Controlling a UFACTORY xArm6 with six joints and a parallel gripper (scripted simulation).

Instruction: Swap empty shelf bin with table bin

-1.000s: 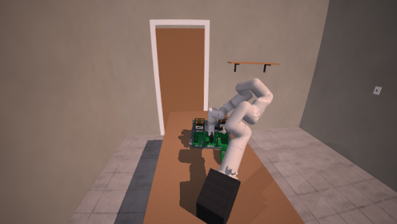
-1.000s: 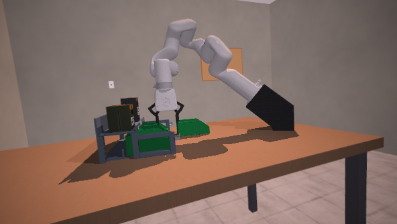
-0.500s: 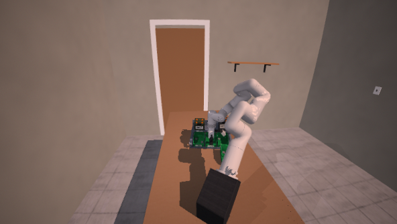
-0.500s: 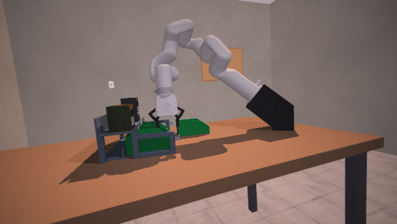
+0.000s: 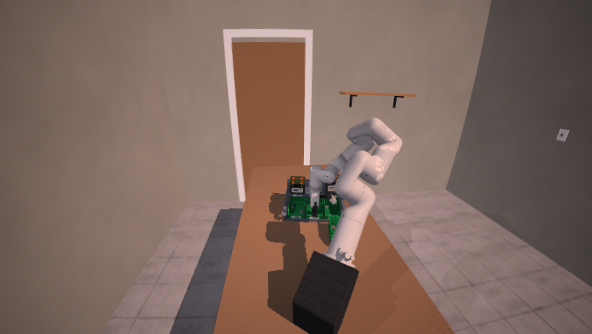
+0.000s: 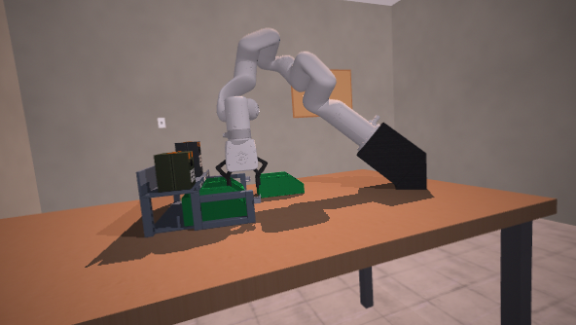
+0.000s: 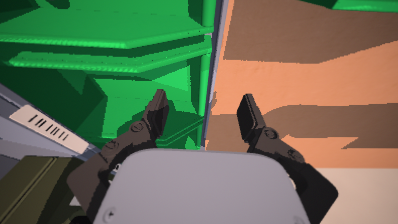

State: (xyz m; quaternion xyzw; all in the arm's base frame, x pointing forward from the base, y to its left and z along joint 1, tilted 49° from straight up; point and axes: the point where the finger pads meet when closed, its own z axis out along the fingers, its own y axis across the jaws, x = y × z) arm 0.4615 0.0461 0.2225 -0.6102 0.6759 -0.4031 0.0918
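Your gripper holds nothing, fingers wide apart across the shelf's front edge, probably to pinch a green bin's front.
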